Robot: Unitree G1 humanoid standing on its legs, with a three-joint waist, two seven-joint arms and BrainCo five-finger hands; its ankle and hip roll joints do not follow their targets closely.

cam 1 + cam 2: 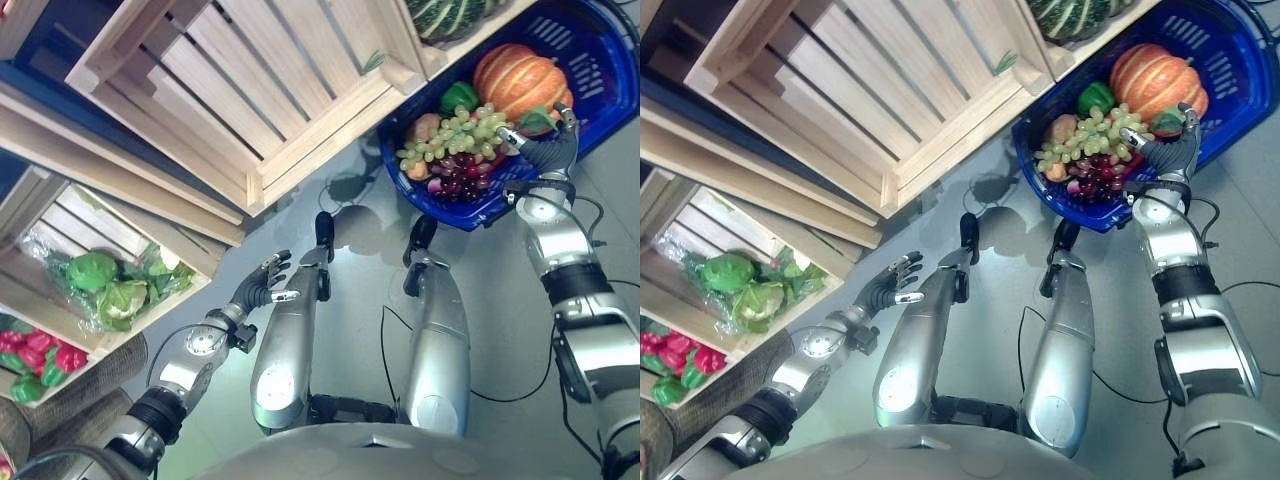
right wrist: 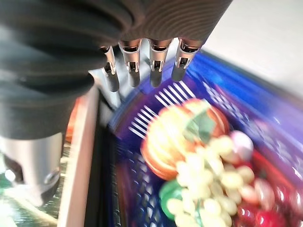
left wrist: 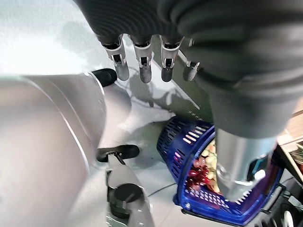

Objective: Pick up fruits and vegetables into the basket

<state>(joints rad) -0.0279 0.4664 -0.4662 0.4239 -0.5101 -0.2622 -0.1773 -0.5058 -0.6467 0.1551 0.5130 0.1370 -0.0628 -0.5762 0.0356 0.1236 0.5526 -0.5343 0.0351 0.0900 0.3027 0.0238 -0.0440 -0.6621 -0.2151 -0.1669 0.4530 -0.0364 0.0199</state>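
A blue basket [image 1: 603, 62] stands on the floor at the upper right. It holds an orange pumpkin [image 1: 520, 80], green grapes [image 1: 455, 135], dark red grapes [image 1: 462, 180] and a green pepper [image 1: 458, 97]. My right hand [image 1: 545, 150] hovers over the basket's near side beside the pumpkin, fingers [image 2: 156, 66] straight, holding nothing. My left hand [image 1: 262, 283] hangs open over the bare floor, below the crates, empty too. Past its fingers [image 3: 142, 61] the basket [image 3: 184, 142] is seen.
A large empty wooden crate [image 1: 250, 90] sits at the top. Lower left, another crate [image 1: 190, 290] holds bagged green cabbages [image 1: 110, 285]; red and green peppers [image 1: 40, 360] lie below it. A dark green squash [image 1: 450, 15] rests in a wooden crate beside the basket.
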